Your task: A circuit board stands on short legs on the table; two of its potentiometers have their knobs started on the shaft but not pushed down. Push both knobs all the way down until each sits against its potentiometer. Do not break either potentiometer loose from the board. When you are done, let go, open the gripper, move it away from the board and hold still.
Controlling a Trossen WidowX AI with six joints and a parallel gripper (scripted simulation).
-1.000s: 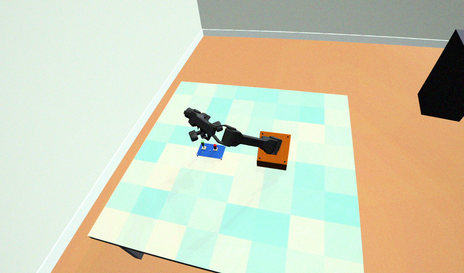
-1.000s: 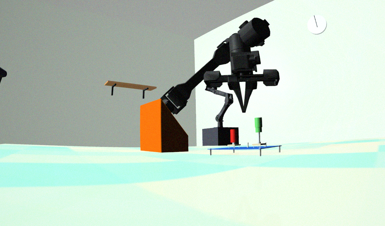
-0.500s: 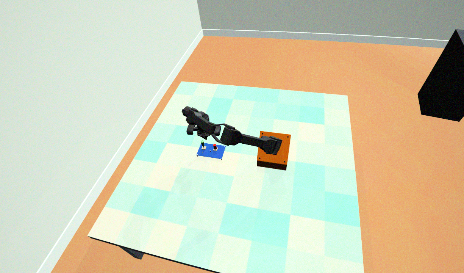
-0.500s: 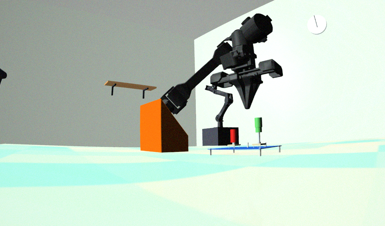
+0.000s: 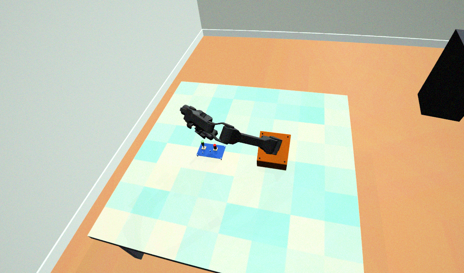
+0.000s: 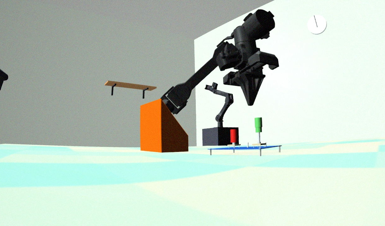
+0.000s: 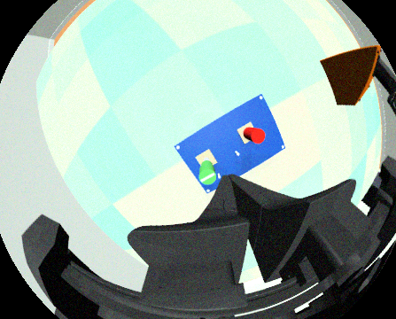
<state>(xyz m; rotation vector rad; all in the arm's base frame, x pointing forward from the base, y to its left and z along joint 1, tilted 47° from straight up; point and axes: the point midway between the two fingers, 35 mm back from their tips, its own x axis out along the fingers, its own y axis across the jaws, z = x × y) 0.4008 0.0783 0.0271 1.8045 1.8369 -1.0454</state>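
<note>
The blue circuit board (image 5: 209,154) (image 6: 219,148) (image 7: 226,137) stands on short legs. The green knob (image 5: 202,142) (image 6: 258,124) (image 7: 207,174) sits high on its shaft, with a long stretch of bare shaft between it and its potentiometer (image 6: 258,144) (image 7: 202,156). The red knob (image 5: 214,146) (image 6: 233,136) (image 7: 255,135) is lower, with only a short piece of shaft showing above its potentiometer (image 6: 230,144) (image 7: 243,135). My gripper (image 6: 250,104) (image 7: 228,180) is shut and empty. Its tips point down above the board, higher than both knobs and touching neither. The top view hides the tips.
The orange base block (image 5: 284,152) (image 6: 150,126) (image 7: 350,77) of my arm stands beside the board on the checkered table (image 5: 206,214) (image 6: 75,202). Small pins (image 6: 247,144) (image 7: 236,153) rise from the board. Another arm on a dark block (image 6: 210,137) stands in the background.
</note>
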